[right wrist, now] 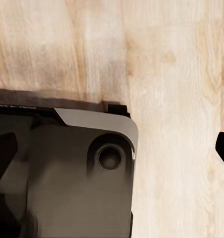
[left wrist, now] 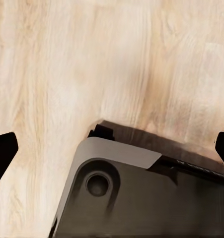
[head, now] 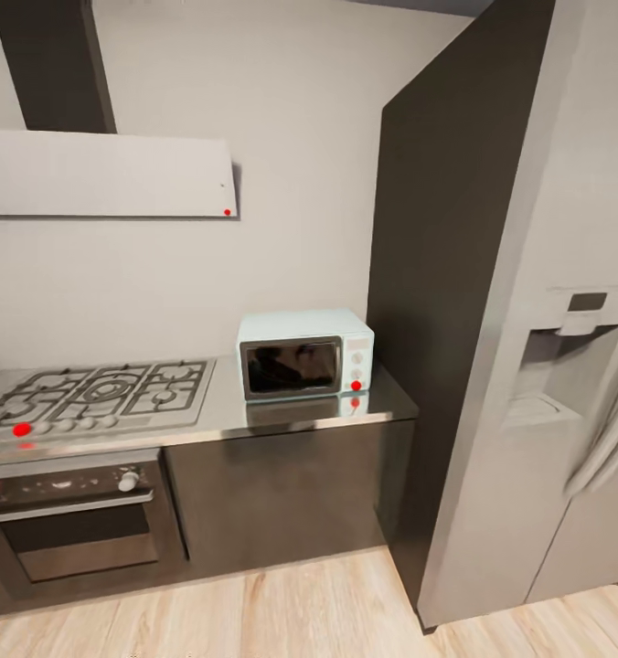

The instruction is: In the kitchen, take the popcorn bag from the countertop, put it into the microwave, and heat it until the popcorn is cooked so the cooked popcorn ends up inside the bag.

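Microwave (head: 305, 354) sits on the worktop (head: 282, 416) at its right end, door closed, glass facing out, long axis along the wall, knob panel toward the fridge (head: 538, 384). No readable writing. Hob (head: 94, 395) to its left, oven (head: 71, 521) below. Both wrist views show wood floor (left wrist: 67, 64) and robot base (left wrist: 141, 198); each gripper's fingers spread wide.

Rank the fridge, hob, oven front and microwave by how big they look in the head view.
1. Fridge, though it stands nearest the camera.
2. Hob and oven front: both cut off at the picture's edge, too close to rank.
3. Microwave, smallest.
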{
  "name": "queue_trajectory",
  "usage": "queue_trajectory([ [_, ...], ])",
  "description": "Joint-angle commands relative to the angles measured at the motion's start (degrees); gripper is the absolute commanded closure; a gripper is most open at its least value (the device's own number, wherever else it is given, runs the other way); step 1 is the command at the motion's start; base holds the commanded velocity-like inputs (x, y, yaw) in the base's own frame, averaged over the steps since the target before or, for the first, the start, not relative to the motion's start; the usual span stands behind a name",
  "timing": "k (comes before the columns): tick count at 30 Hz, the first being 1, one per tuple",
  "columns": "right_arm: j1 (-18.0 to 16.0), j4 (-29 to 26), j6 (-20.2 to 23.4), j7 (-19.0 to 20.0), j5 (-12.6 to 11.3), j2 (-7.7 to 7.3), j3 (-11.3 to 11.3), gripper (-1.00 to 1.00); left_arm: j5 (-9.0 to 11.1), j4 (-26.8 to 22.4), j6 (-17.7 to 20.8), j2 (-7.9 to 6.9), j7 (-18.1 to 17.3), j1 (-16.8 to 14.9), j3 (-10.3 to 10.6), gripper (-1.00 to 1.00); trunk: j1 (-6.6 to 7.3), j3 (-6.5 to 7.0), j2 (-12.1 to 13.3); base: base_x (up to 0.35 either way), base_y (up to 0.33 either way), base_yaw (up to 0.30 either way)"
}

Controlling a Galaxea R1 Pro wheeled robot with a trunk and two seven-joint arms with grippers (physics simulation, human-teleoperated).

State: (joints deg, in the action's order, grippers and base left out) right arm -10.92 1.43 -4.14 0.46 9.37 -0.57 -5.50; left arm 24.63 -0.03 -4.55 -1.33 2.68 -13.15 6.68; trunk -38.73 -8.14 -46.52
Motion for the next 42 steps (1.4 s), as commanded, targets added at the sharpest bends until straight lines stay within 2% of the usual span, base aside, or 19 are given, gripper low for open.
queue_trajectory([
  [1, -0.1, 0.2, -0.7, 0.1, 0.6, -0.03, -0.5, -1.0, 0.4, 0.0, -0.2, -0.07, 0.3, 0.1, 0.5, -1.0, -0.01, -0.08, -0.1, 0.0, 0.0, 0.281],
  [4, -0.1, 0.1, -1.3, 0.1, 0.6, -0.04, -0.5, -1.0, 0.4, 0.0, -0.1, -0.51, 0.1, 0.5, 0.6, -1.0, -0.01, -0.08, -0.1, 0.0, 0.0, 0.281],
  [11, -0.1, 0.2, -1.4, 0.1, -0.1, 0.0, -0.8, -1.0, 0.4, 0.0, -0.4, 0.05, 0.4, 0.6, 0.6, -1.0, -0.01, -0.08, -0.1, 0.0, 0.0, 0.281],
  [27, -0.1, 0.3, -0.6, 0.1, -0.5, -0.21, -0.9, -1.0, 0.4, 0.0, -0.6, 0.09, 0.5, 0.6, 0.6, -1.0, -0.01, -0.08, -0.1, 0.0, 0.0, 0.275],
  [42, -0.1, 0.3, -0.7, 0.1, -0.3, -0.39, -0.9, -1.0, 0.4, 0.0, -0.6, 0.09, 0.5, 0.6, 0.6, -1.0, -0.01, -0.08, -0.1, 0.0, 0.0, 0.03],
])
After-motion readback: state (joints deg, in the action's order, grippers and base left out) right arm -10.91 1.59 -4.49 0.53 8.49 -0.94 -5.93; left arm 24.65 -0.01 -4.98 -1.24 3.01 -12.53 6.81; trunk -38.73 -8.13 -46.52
